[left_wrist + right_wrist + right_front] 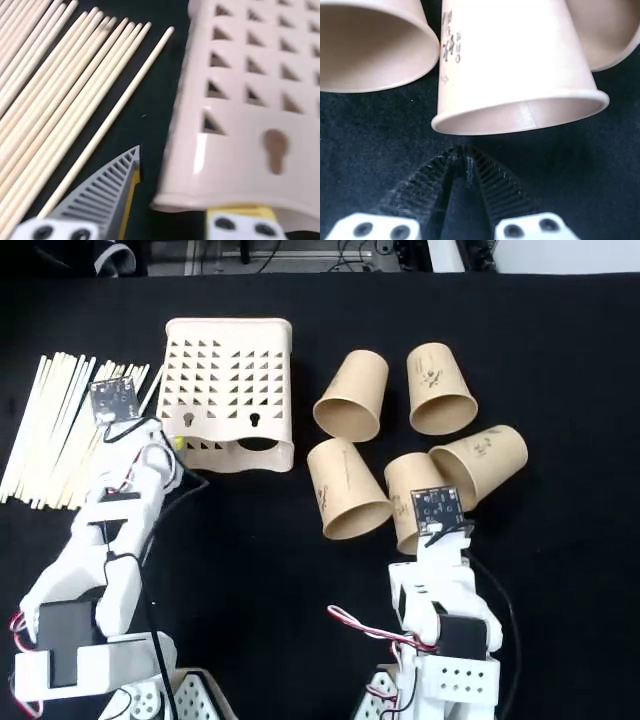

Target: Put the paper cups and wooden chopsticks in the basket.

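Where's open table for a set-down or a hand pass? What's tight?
Free: the table on the near side of the basket, between the left arm and right arm; the strip right of the paper cups; the far strip behind basket and cups. Crowded: the five-cup cluster, and the gap between chopsticks and basket, where the left arm sits.

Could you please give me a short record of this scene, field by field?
wooden chopsticks: loose pile lying flat
paper cups: five, lying on their sides
basket: cream, perforated, between chopsticks and cups
left gripper: fingers open, at basket's near corner
right gripper: fingers shut, facing one cup's rim
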`<act>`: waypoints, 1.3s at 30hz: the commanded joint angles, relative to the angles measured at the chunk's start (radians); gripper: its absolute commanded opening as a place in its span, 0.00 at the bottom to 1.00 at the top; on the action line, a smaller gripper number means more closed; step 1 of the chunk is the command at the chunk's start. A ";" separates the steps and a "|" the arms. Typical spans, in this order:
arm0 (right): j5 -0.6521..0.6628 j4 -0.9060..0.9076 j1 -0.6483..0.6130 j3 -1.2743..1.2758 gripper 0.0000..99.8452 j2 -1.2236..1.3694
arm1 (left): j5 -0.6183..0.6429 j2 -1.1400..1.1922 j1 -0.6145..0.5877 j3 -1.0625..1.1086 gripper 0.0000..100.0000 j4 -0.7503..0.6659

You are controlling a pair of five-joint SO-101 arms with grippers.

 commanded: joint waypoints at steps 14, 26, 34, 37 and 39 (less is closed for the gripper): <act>0.009 0.005 0.012 -0.002 0.02 -0.070 | 0.035 -0.235 0.008 -0.087 0.03 0.253; 0.009 0.005 0.014 -0.002 0.02 -0.070 | 0.029 -0.683 0.093 -0.305 0.03 0.865; 0.009 0.005 0.015 -0.002 0.02 -0.070 | 0.037 -0.865 0.154 -0.355 0.03 1.020; 0.009 0.005 0.015 -0.002 0.02 -0.070 | 0.040 -0.891 0.147 -0.372 0.03 1.031; 0.009 0.005 0.015 -0.002 0.02 -0.070 | 0.064 -0.888 0.147 -0.384 0.03 1.065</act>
